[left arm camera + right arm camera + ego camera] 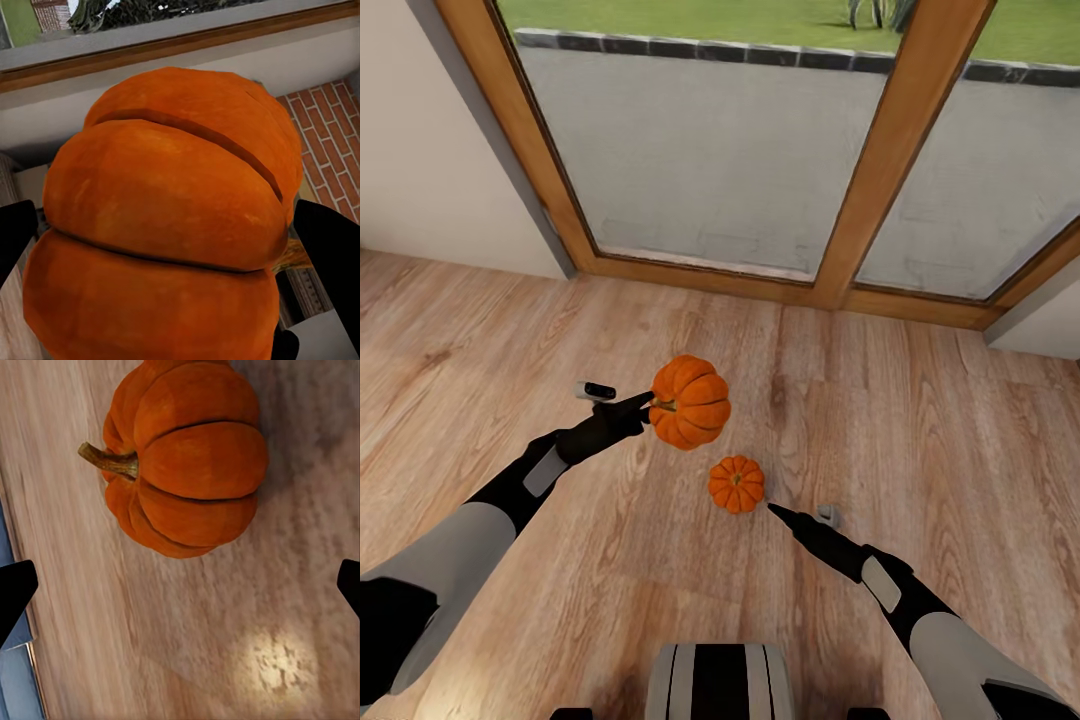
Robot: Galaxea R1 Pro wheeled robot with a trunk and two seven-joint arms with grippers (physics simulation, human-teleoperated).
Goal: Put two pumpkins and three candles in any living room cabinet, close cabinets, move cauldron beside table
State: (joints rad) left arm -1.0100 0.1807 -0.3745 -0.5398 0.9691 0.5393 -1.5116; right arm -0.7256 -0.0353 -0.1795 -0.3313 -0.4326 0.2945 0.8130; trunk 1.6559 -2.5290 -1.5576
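- Floor [920, 420]: wood planks, running up to a wood-framed glass door [880, 150].
- Held pumpkin [690, 402]: clamped in the left gripper [647, 405], lifted off the floor.
- Second pumpkin [736, 484]: on the floor, stem up, just ahead of the right gripper [772, 508].
- Right gripper: fingers spread wide in its wrist view, grasping nothing, pumpkin [184, 457] beyond the tips.

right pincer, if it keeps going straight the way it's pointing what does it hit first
Most likely the smaller pumpkin on the wood floor: the right pincer aims at it with open jaws. Depth is unclear, so it could pass just short.
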